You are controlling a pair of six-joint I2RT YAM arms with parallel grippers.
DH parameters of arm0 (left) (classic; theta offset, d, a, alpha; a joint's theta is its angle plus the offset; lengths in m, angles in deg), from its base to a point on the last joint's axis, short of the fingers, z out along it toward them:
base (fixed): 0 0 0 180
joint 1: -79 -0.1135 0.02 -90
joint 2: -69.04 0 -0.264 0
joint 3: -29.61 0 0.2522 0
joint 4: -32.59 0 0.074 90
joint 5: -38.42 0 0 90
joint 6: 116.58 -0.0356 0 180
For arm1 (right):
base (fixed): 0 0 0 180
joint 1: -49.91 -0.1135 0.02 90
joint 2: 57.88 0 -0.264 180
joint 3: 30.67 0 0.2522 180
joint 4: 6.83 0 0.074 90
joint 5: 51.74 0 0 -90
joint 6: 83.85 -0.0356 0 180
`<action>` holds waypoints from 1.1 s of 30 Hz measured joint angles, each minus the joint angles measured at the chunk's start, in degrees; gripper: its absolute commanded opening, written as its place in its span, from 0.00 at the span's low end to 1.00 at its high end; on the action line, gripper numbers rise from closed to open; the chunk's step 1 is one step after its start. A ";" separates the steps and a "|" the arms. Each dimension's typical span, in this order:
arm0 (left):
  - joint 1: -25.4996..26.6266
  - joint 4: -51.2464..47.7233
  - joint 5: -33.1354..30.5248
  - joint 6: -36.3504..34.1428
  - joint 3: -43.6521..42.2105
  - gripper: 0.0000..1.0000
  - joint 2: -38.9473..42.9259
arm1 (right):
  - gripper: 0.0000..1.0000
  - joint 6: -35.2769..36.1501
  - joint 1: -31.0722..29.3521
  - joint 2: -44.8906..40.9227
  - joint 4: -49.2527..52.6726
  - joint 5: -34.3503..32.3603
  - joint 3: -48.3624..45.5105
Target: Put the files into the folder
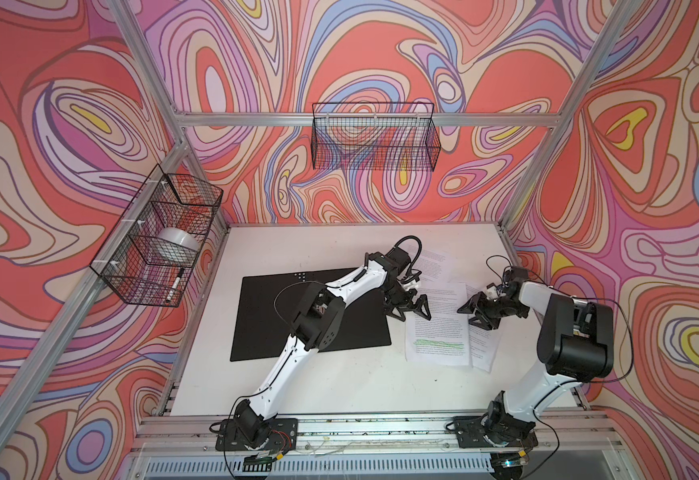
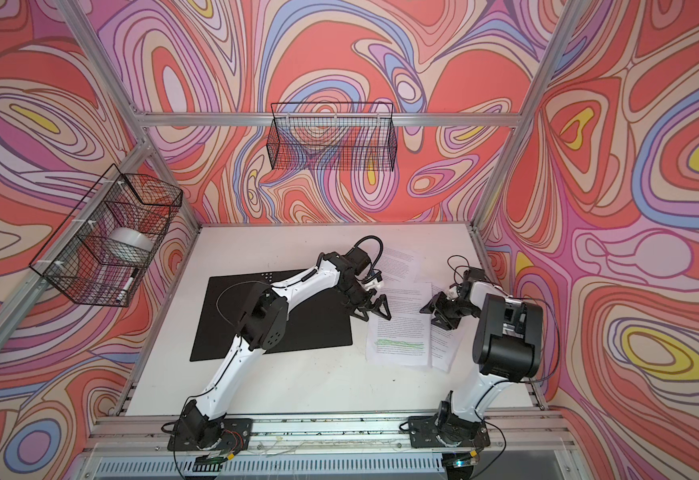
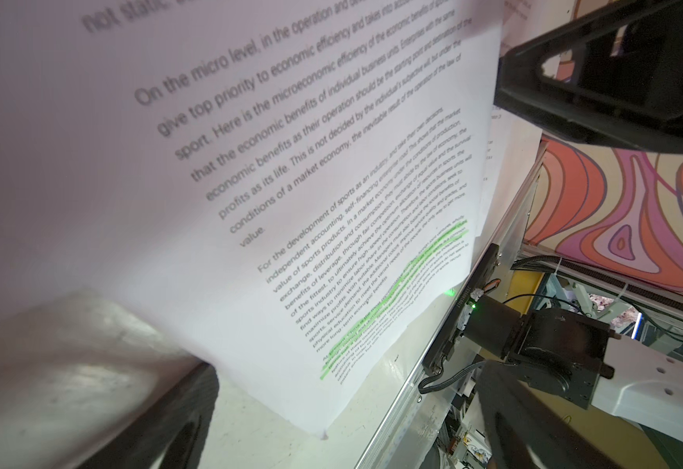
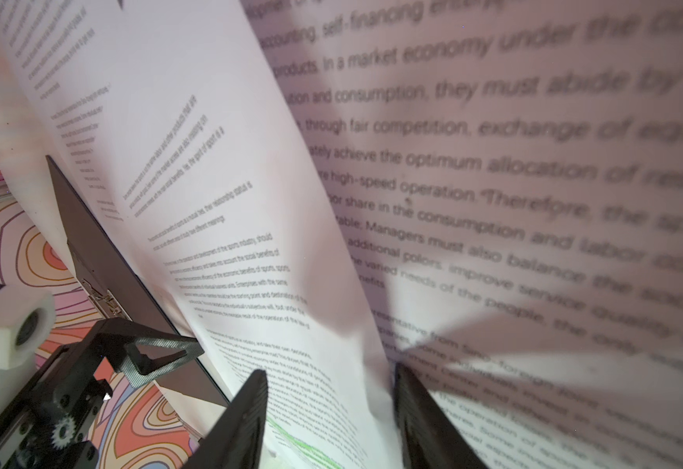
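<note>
On the left wall hangs a wire basket (image 1: 154,243) with a white bowl and a marker pen (image 1: 175,284) in it. We leave those alone.

Next comes the folder (image 1: 273,332). It lies open and flat on the left part of the white table (image 1: 339,386), black inside facing up. We see its metal clip (image 4: 104,300) in the right wrist view. No paper is in it yet.

The left gripper (image 1: 409,311) reaches over the folder. It sits low at the left edge of the paper. Its jaws are spread as wide as they go, and it holds nothing.

The files (image 1: 439,332) lie on the table just to the right of the folder, in a loose pile. The top sheet has green lines (image 1: 439,344). One sheet (image 1: 433,264) pokes out at the back and another (image 1: 482,345) at the right.

The right gripper (image 1: 475,314) is at the right edge of the top sheet. Its jaws are about half open. A raised bit of the paper stands between them, but they do not pinch it yet.

We think this is the grabbing step. Next, the right jaws likely need to squeeze that raised edge gently. Then the sheet must go left, onto the black folder. Paper is thin and floppy, so it may slip out or bend.
</note>
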 measured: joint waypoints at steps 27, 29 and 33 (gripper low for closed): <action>-0.07 -0.72 -1.31 -2.12 0.24 1.00 2.29 | 0.00 1.70 0.00 -1.86 0.04 -3.72 -0.79; -0.07 -1.55 -2.32 -3.23 0.92 0.99 2.99 | 0.00 1.70 0.00 -1.88 -0.09 -3.65 -0.79; -0.13 -3.15 -4.50 -5.46 2.71 1.00 4.61 | 0.00 1.73 0.00 -2.32 -0.07 -3.41 -0.79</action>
